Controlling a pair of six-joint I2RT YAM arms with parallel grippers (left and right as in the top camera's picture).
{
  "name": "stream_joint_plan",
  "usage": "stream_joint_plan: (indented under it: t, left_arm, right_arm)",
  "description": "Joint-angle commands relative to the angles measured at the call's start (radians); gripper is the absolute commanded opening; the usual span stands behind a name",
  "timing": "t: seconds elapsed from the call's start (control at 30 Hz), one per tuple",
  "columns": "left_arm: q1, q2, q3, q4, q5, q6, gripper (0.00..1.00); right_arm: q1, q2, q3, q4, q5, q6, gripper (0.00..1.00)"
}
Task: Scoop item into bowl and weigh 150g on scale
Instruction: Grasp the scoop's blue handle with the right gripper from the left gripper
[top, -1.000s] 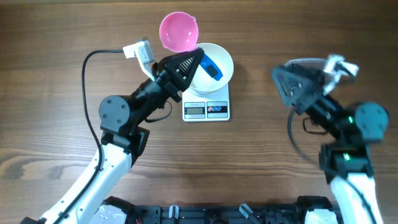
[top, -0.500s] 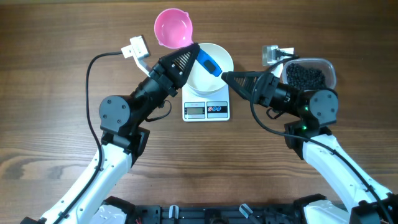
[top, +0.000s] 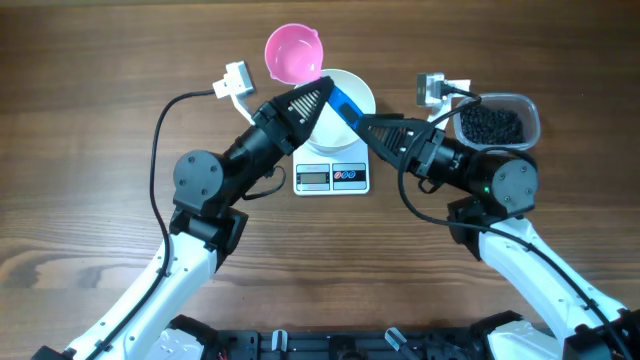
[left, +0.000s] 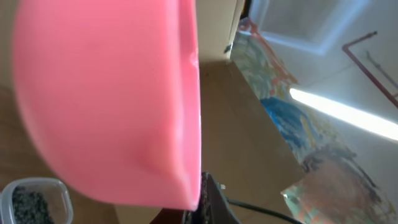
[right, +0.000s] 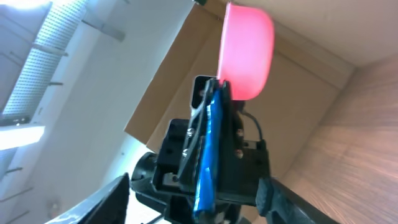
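Scoop (top: 293, 54), pink, is clamped by its blue handle (top: 344, 105) in the closed left gripper (top: 318, 97) and held over the white bowl (top: 362, 92), which is seated on the scale (top: 332, 177). Right gripper (top: 364, 122) is seen with fingers spread and nothing held, its tips just beside the handle. Black pellets (top: 490, 125) are contained in the clear tub (top: 534, 118), right of the bowl.

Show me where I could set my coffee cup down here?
Bare wood lies left of the left arm, and in front of the scale between the two arms. Crowded around the bowl, where the scoop, left claw and right claw meet.
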Motion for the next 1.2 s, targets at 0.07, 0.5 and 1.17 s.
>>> stream_joint_plan:
  t: [0.07, 0.5, 1.17]
  left_arm:
    - [-0.006, -0.008, 0.011, -0.003, -0.026, -0.002, 0.04]
    - [-0.006, 0.002, 0.011, -0.011, -0.026, -0.002, 0.04]
    - [-0.049, 0.003, 0.011, -0.011, -0.093, 0.028, 0.04]
  right_arm:
    - [0.016, 0.004, 0.01, 0.012, 0.071, 0.005, 0.54]
    - [0.048, 0.004, 0.01, 0.018, 0.149, 0.004, 0.5]
    - [0.063, 0.004, 0.01, 0.009, 0.171, 0.004, 0.46]
